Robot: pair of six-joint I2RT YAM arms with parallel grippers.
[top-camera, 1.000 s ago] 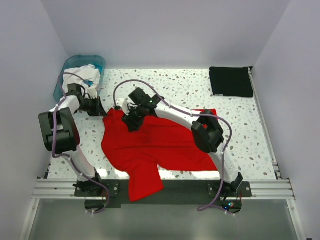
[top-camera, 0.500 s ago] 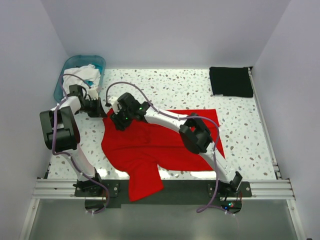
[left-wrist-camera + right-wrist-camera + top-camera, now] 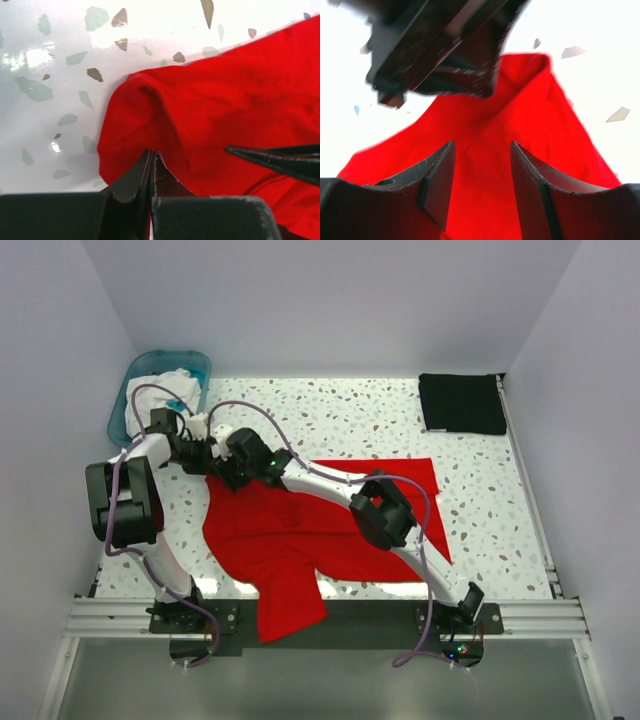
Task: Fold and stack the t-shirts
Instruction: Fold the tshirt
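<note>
The red t-shirt (image 3: 300, 530) lies spread on the speckled table, one part hanging over the front edge. My left gripper (image 3: 207, 460) is at its back-left corner. In the left wrist view its jaws (image 3: 151, 154) are pressed shut on a bunched fold of the red t-shirt (image 3: 225, 100). My right gripper (image 3: 228, 468) reaches across the shirt and sits right beside the left one. It stands open (image 3: 481, 145) just above the red t-shirt (image 3: 520, 125), with creased cloth below the gap. The black t-shirt (image 3: 462, 403) lies folded at the back right.
A teal basin (image 3: 135, 390) holding white cloth (image 3: 165, 390) stands at the back left, close behind the left arm. White walls enclose the table on three sides. The right arm's elbow (image 3: 385, 510) hovers over the right part of the shirt.
My right gripper has moved a little further left to the shirt's back-left corner. The left gripper has closed on the cloth there.
</note>
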